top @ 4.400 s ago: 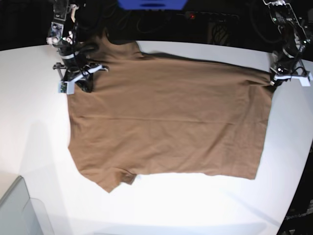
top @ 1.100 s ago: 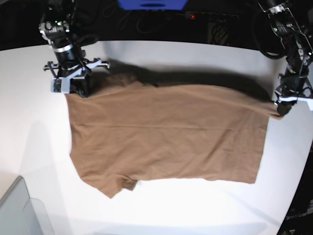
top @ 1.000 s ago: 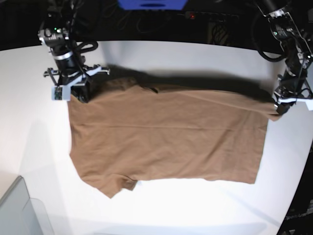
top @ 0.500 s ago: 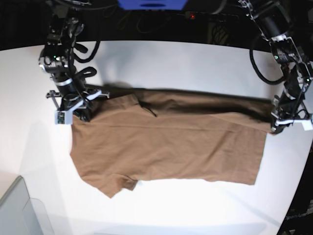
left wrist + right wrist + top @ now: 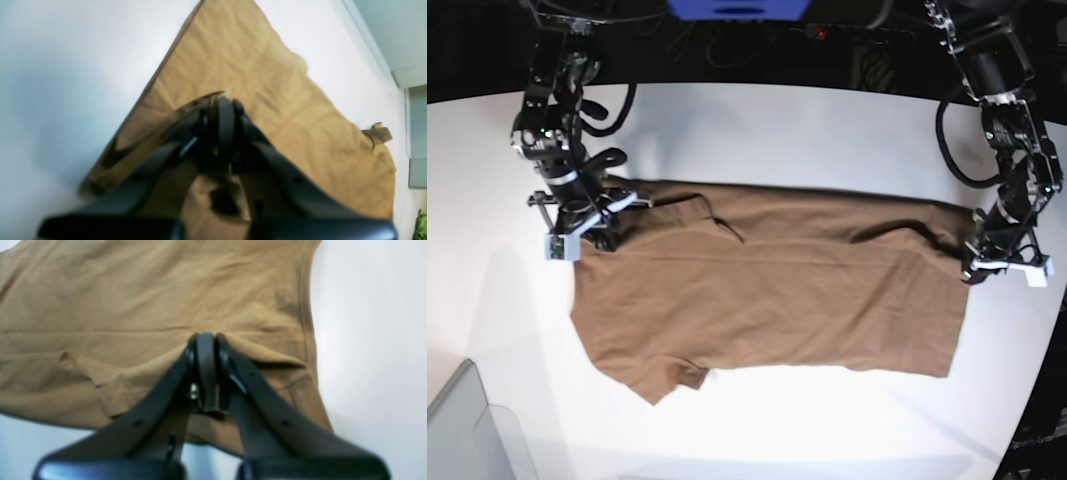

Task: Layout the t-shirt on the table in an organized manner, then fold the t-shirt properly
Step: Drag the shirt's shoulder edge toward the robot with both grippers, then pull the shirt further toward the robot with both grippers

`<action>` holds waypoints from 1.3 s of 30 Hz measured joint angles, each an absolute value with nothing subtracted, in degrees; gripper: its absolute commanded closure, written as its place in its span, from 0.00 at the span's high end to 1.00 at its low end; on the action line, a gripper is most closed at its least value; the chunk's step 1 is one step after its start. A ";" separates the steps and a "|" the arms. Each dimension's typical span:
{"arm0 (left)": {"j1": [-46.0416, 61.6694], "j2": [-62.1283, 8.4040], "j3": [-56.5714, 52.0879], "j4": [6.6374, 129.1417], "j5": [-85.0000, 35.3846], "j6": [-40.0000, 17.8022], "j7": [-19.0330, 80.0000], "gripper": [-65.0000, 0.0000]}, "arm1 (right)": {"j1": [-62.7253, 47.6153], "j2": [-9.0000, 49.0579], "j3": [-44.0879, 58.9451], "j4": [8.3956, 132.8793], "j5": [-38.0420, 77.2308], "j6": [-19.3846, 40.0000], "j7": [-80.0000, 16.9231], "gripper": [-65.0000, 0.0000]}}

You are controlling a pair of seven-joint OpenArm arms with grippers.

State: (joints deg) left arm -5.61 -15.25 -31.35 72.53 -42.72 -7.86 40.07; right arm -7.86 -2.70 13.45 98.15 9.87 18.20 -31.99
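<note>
White table (image 5: pixel 757 120) carries the brown t-shirt (image 5: pixel 767 290), its doubled-over far edge pinched at opposite ends by the clamped left gripper (image 5: pixel 979 262) and right gripper (image 5: pixel 592 228).

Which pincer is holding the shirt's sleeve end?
The right pincer, on the base view's left, grips the t-shirt at its sleeve end. The left pincer grips the plain hem end.

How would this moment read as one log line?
left gripper: shut on shirt | right gripper: shut on shirt | fold: underway
</note>
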 measured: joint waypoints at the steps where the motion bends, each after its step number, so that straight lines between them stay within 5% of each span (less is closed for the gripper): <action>1: -5.61 -15.66 -31.42 71.81 -42.72 -7.79 40.03 0.01 | -7.55 -2.68 13.45 97.91 9.85 18.20 -31.99 0.00; 10: -7.64 -17.78 -31.42 64.79 -42.72 -7.90 39.81 0.03 | -6.87 -1.43 13.47 95.81 9.67 18.20 -31.97 0.00; 15: -8.36 -17.41 -31.29 64.01 -42.74 -7.75 40.07 0.36 | -6.39 -1.65 13.37 95.11 9.76 18.20 -31.90 0.02; 20: -8.27 -17.50 -31.40 64.12 -42.70 -7.94 39.94 0.64 | -6.35 -0.19 13.26 93.60 9.78 18.17 -32.56 0.31; 23: -8.45 -17.72 -31.40 64.18 -42.70 -7.94 39.97 0.73 | -6.37 -0.05 13.45 93.76 9.78 18.20 -31.86 0.45; 27: -7.84 -17.74 -31.40 67.81 -42.76 -7.97 40.51 0.76 | -7.07 -0.97 15.62 95.74 10.17 18.22 -32.23 0.53; 33: 1.39 -17.34 -31.46 78.83 -43.27 -8.27 39.64 0.76 | -10.59 -2.26 22.02 101.97 10.31 18.02 -31.79 0.53; 39: 4.71 -15.42 -33.52 75.94 -42.81 -8.45 39.57 0.76 | -14.24 -2.70 22.65 102.67 10.52 18.17 -32.01 0.53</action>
State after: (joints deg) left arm 4.71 -15.42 -33.52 75.94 -42.81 -8.45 39.57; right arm -14.24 -2.70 22.65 102.67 10.52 18.17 -32.01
